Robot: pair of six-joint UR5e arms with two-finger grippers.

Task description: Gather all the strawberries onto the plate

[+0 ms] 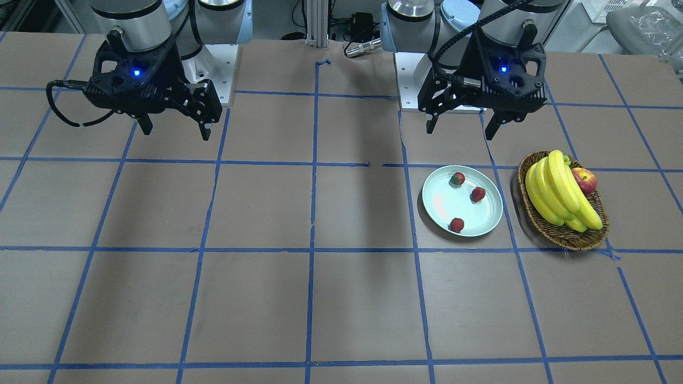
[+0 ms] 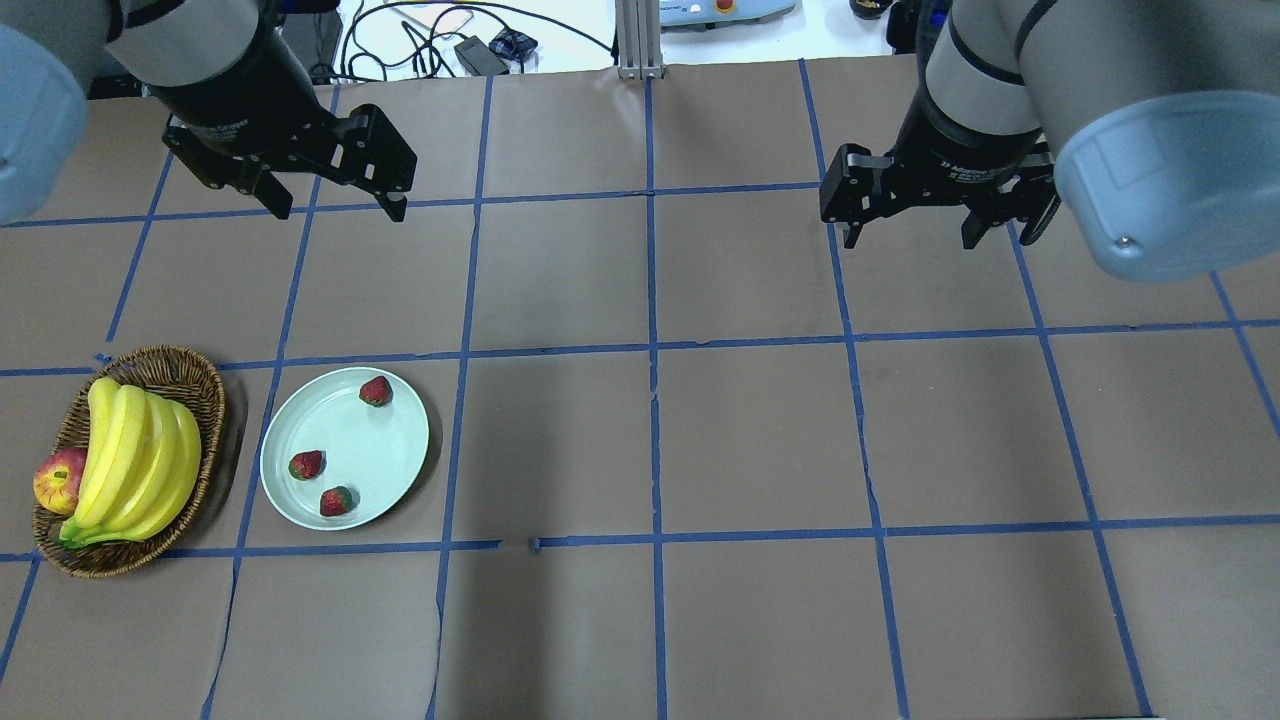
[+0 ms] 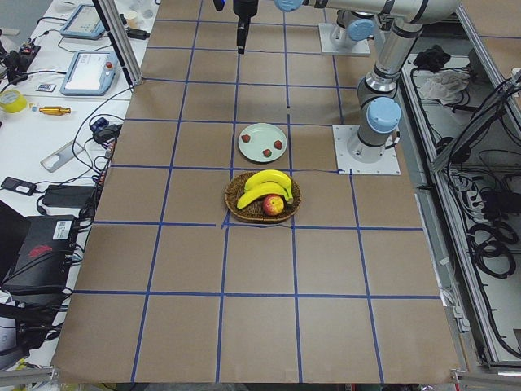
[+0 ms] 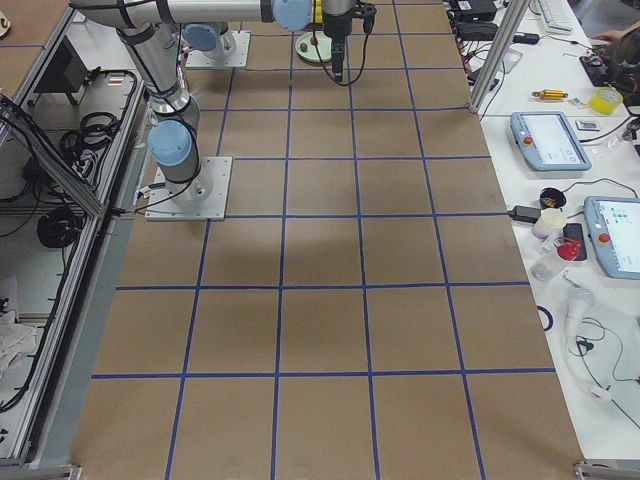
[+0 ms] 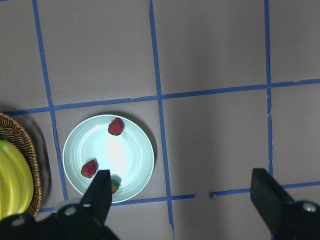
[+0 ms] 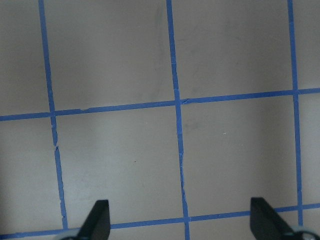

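Finding: all three strawberries (image 2: 376, 390) lie inside the rim of the plate (image 2: 360, 445), apart from one another, and none shows on the paper outside it. The left gripper (image 2: 340, 210) hangs raised with its jaws wide apart and nothing between them. The plate lies below it and off toward one finger (image 5: 100, 192), not centred under the gap. The right gripper (image 2: 910, 238) is likewise spread wide and empty, and stands well apart from the plate, with only taped grid beneath it. The left arm is plainly the nearer. The basket (image 2: 160, 362) of bananas (image 2: 130, 460) and an apple (image 2: 58, 480) sits just beside the plate, on its far side from the right gripper. Judgement: the collection appears complete, and no further pick is called for.
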